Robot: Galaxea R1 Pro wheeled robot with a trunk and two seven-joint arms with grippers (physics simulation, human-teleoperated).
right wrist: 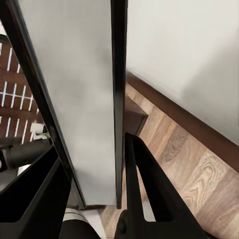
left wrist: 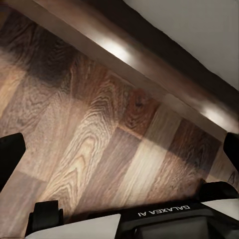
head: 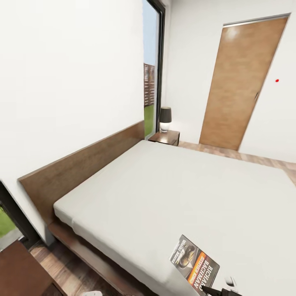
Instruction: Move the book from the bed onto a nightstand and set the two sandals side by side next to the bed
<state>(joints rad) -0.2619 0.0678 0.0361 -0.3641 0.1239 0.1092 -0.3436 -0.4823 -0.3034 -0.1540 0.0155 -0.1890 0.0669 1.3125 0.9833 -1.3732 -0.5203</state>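
- White-walled bedroom (head: 61,82) with wood-plank floor (left wrist: 89,129), a brown door (head: 242,82) and a tall dark-framed window (head: 153,70).
- Bed (head: 185,197): low dark-brown base and headboard, plain grey mattress, headboard set against the wall.
- Nightstand (head: 165,137): beside the bed's far corner, carrying a small lamp (head: 165,118); a second nightstand (head: 20,271) stands at the near corner, likely the closer drop point.
- Book (head: 195,263): in mid-air over the mattress's near edge, seen edge-on in the right wrist view, evidently lifted for transfer.
- Right gripper (right wrist: 94,169): fingers closed on the book, one each side of it.
- Left gripper (left wrist: 119,164): fingers spread wide over the floor beside the bed base, holding nothing.
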